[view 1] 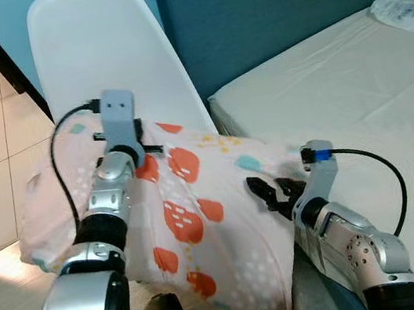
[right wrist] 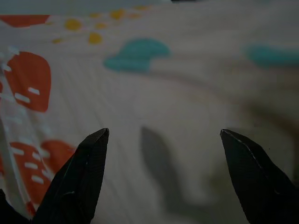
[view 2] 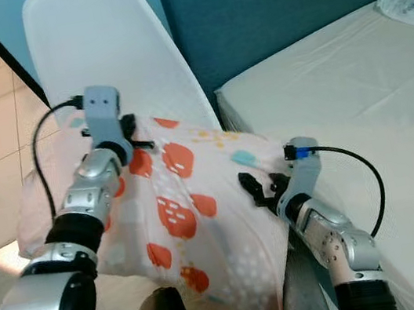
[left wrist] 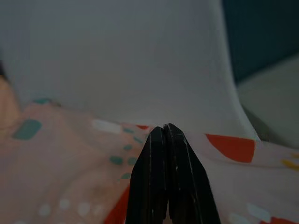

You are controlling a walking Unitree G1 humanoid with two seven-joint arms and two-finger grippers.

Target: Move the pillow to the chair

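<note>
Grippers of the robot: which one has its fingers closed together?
The left gripper, over the pillow near the white chair, has its fingers pressed together. The right gripper, at the pillow's bed side, has its fingers spread wide apart.

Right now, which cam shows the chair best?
Left eye view: the white chair shows its whole backrest, with the pillow lying across the seat. Right eye view shows much the same. Left wrist view gives a blurred backrest beyond the shut left claw. Right wrist view shows pillow fabric.
</note>
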